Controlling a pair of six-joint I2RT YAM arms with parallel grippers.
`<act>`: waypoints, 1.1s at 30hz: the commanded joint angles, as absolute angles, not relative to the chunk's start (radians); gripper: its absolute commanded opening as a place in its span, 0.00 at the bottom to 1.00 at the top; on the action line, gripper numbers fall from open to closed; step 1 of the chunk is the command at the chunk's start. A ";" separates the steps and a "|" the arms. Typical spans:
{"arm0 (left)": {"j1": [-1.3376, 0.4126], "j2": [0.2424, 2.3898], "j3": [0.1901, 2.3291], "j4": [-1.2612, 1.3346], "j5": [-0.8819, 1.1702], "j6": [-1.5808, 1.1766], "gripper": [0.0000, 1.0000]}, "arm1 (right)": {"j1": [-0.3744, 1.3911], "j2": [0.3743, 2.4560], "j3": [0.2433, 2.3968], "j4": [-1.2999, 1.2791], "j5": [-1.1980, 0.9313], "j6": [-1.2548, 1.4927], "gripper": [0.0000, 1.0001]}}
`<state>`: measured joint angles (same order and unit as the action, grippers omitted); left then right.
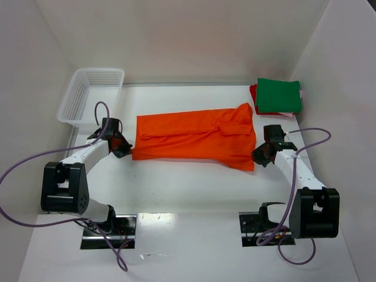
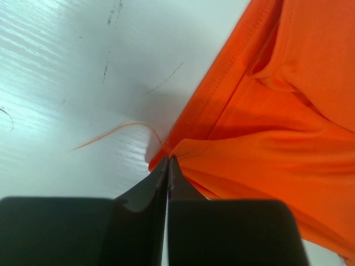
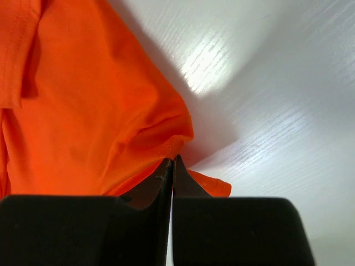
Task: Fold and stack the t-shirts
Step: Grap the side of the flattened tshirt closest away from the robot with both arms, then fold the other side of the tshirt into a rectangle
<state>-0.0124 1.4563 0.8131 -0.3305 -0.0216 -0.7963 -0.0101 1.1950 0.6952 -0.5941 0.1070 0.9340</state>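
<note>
1. The orange shirt (image 1: 194, 136) lies across the middle of the table (image 1: 188, 194). It is already folded lengthwise into a long band running from left to right.
2. The left gripper (image 1: 121, 147) is clamped on the band's near-left corner. Its wrist view shows the hem bunched into the closed tips and a loose thread (image 2: 111, 134) trailing on the table beside them.
3. The right gripper (image 1: 262, 154) is likewise pinched shut on the near-right corner. A small tab of cloth pokes out past its tips.
4. Holding both ends at once looks like preparation for the next fold. A grip at each corner would keep the band taut, so the cloth lifts evenly and the crease stays straight.
5. The stack (image 1: 276, 111) of finished shirts sits at the far-right corner, right beside the band's far-right end. The green shirt (image 1: 279, 95) is on top, with red and pale edges showing beneath. It seems parked there to leave the middle free, and it is the likely destination for the orange shirt.
6. The basket (image 1: 75, 103) stands upright at the far-left corner. Nothing can be seen inside it from above.
</note>
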 commanded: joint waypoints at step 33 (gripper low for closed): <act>0.031 1.446 0.997 -0.333 0.169 -0.675 0.00 | -0.034 1.334 0.922 -0.465 0.000 0.853 0.00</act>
